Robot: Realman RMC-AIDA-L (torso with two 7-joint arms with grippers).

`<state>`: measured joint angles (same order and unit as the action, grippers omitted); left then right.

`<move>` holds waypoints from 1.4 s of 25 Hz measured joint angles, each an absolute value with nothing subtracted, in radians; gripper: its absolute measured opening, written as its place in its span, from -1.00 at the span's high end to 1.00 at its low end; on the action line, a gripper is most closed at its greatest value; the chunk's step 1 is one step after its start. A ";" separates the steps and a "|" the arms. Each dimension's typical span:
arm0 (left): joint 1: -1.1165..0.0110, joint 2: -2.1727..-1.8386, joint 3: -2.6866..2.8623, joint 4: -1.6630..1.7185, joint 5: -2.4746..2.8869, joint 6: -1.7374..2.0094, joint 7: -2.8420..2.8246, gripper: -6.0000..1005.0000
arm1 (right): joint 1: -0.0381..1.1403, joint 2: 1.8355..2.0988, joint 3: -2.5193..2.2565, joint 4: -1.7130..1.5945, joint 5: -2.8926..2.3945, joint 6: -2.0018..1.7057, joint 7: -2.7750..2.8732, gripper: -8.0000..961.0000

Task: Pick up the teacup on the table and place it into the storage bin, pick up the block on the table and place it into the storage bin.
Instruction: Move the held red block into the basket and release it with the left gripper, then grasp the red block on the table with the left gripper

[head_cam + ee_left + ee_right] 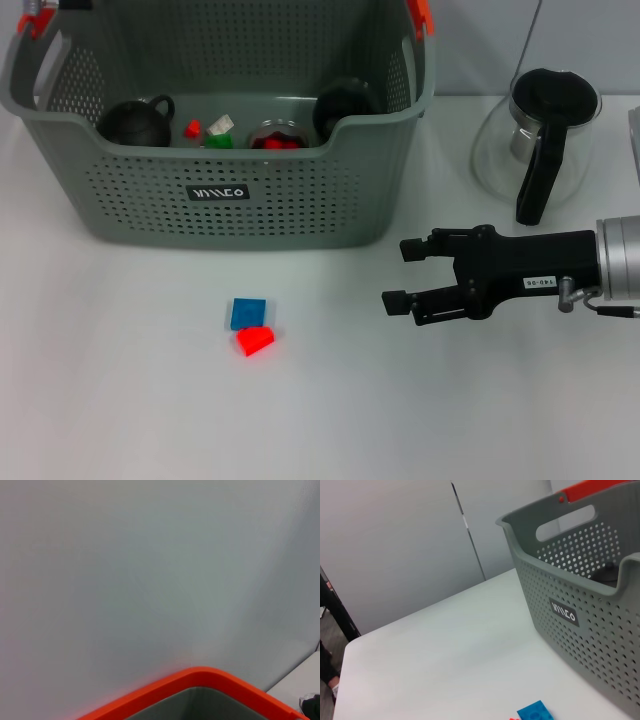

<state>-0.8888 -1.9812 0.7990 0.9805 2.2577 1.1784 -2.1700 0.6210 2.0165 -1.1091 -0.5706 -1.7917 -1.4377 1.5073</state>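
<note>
The grey-green perforated storage bin (230, 190) stands at the back left of the white table. No teacup stands on the table; inside the bin I see a black teapot (135, 122), a dark round cup-like item (345, 105), a small bowl with red in it (278, 135) and small red and green blocks (205, 133). A blue block (248, 312) and a red block (255, 341) lie touching on the table in front of the bin. My right gripper (397, 275) is open and empty, to the right of the blocks. The right wrist view shows the bin (580, 590) and the blue block (535, 713).
A glass pot with a black lid and handle (540, 140) stands at the back right, behind my right arm. The left wrist view shows a wall, part of the bin with its orange handle, and a bit of the table with the pot's black lid. The table's edge shows in the right wrist view (350, 645).
</note>
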 joint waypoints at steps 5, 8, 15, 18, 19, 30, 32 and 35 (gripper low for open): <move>-0.868 -1.984 0.784 1.035 2.218 1.268 -2.170 0.18 | 0.620 2.014 -1.109 -0.571 -1.792 -1.440 1.506 -0.93; -0.812 -2.000 0.774 1.144 2.111 1.449 -2.124 0.05 | 0.620 2.014 -1.109 -0.571 -1.791 -1.441 1.506 -0.93; -0.645 -2.067 0.941 1.438 2.086 1.959 -1.835 -0.61 | 0.621 2.015 -1.105 -0.571 -1.792 -1.434 1.506 -0.93; -0.568 -2.115 1.103 1.516 2.253 1.943 -1.783 -0.71 | 0.624 2.018 -1.104 -0.571 -1.792 -1.431 1.506 -0.93; -0.568 -2.115 1.103 1.516 2.253 1.943 -1.783 -0.74 | 0.625 2.019 -1.105 -0.571 -1.792 -1.428 1.506 -0.93; -0.524 -2.172 1.526 1.458 2.627 1.635 -1.834 -0.77 | 0.622 2.021 -1.102 -0.566 -1.792 -1.420 1.507 -0.92; -0.531 -2.171 1.589 1.445 2.681 1.598 -1.819 -0.77 | 0.621 2.022 -1.101 -0.564 -1.792 -1.420 1.506 -0.92; -0.536 -2.171 1.658 1.431 2.759 1.540 -1.761 -0.77 | 0.620 2.023 -1.101 -0.563 -1.792 -1.420 1.507 -0.92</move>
<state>-0.5364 -2.1712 1.6578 1.4314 2.7586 1.5400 -1.7614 0.6203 2.0229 -1.1006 -0.5634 -1.7916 -1.4203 1.5071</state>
